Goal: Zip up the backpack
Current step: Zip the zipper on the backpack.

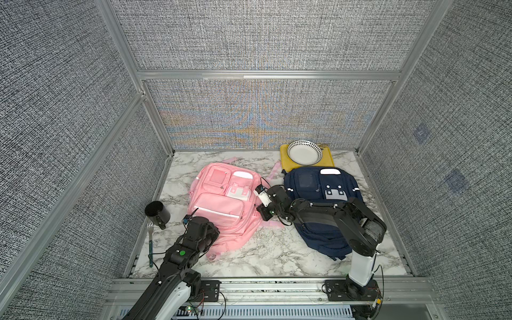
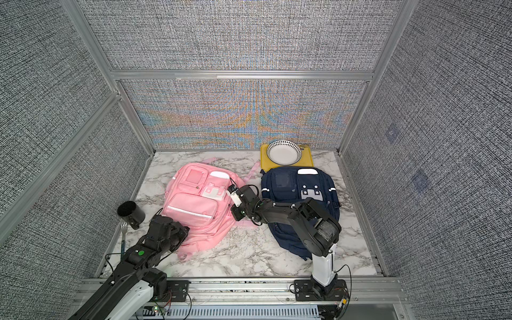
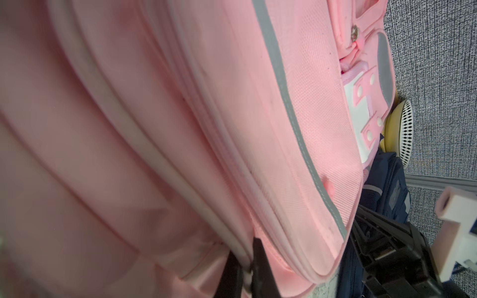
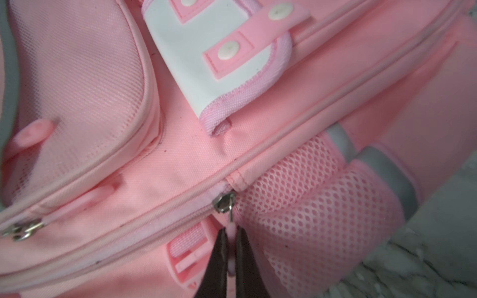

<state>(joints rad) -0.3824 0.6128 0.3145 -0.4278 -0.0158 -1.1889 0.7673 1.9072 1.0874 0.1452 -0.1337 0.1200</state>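
A navy backpack lies just beside the pink one, with the right arm stretched across it. Behind it, a dotted-rim bowl sits on a yellow tray. A black mug and a teal-handled fork lie near the left arm.

The pink backpack lies front-up mid-counter, its zipper slider against the mesh side pocket. The right hand is clenched on the pink zipper pull. The left hand pinches a pale piped seam at the bag's near edge.

The counter is white marble-patterned, and grey woven wall panels stand in aluminium framing.
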